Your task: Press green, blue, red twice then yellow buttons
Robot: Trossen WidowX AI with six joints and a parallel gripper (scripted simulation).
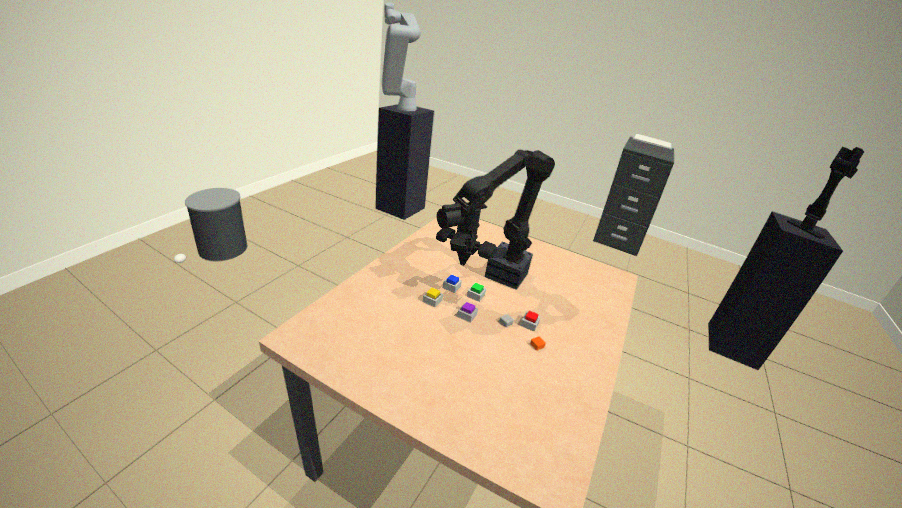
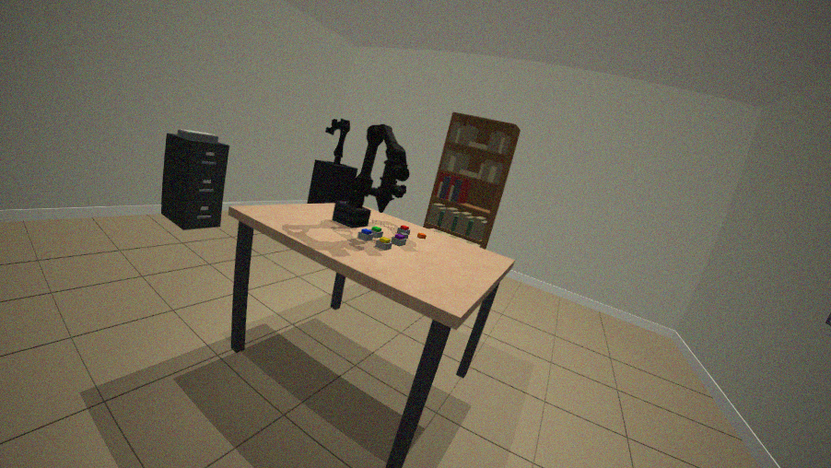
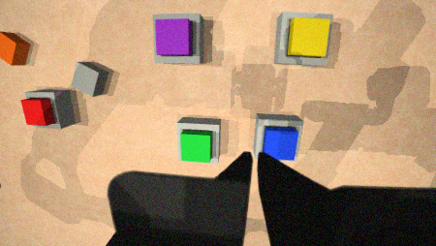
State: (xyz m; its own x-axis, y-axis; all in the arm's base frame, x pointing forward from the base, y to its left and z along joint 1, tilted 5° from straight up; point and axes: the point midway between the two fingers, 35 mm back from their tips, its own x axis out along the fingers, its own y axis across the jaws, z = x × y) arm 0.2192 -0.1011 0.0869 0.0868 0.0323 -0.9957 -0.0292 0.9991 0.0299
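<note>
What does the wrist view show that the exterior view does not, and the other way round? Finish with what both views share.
Only the wrist view shows the shut fingertips close up, raised near the blue button, and the grey block clearly.

Only the exterior view shows the bookcase, the filing cabinet, the table legs and the whole arm.

Both show the green button, the yellow button and the orange block.

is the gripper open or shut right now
Shut, holding nothing. In the wrist view the gripper has its two dark fingers meeting at a narrow point with only a thin slit between them, above the table near the blue button.
</note>
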